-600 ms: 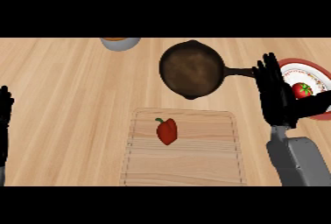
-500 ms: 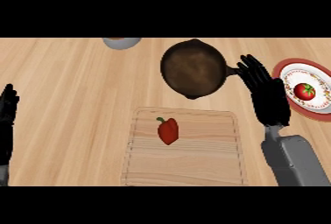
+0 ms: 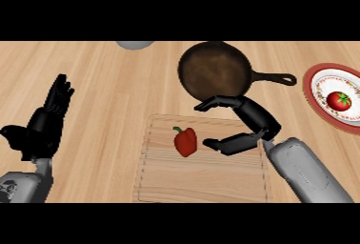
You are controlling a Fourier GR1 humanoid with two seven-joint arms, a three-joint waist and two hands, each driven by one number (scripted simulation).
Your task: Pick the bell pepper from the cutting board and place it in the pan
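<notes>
From my station I take the pale wooden cutting board [image 3: 204,186] as the reference. The small red bell pepper with a green stem [image 3: 185,141] lies on the board's upper half, stem pointing to the far left corner, and nothing is touching it. Just beyond the board's far edge sits the dark round cast-iron pan [image 3: 213,70] with nothing in it, its handle running out to the right. Well to the right of the board, at the view's edge, I see a white plate with a red rim [image 3: 321,83] that holds a red tomato with a green top [image 3: 341,100]. Far beyond the board's left corner, a grey rounded vessel [image 3: 135,44] is cut off by the top of the view, and I cannot tell what is in it.

My right hand [image 3: 247,125] hangs over the board's upper right part, just to the right of the pepper; its fingers and thumb are spread apart in a wide curve and grasp nothing, the thumb tip near the pepper but not on it. My left hand [image 3: 44,126] rests to the left of the board, well apart from it, fingers straight and pointing away from me.

Everything stands on a light wooden counter [image 3: 105,95] with planks running away from me.
</notes>
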